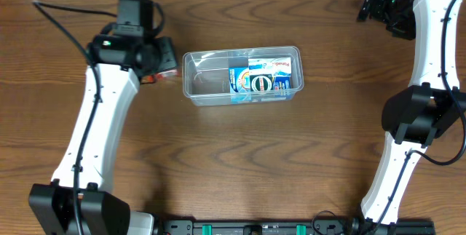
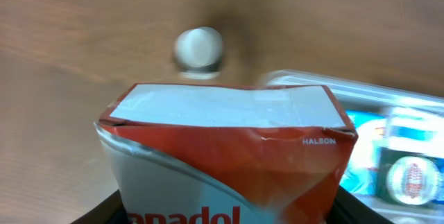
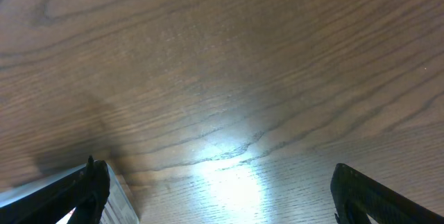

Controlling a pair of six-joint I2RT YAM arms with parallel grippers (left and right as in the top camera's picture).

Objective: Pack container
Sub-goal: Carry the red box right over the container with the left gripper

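Your container [image 1: 207, 82] sits mid-table [image 1: 240, 162] with several cartons already in its right half; its left half looks bare. Your left tool [image 1: 162, 64] is clamped on a red carton [image 2: 229, 154] just beside the container's left end, not yet in; your right tool [image 1: 373, 6] gapes wide, holding nothing, well apart.
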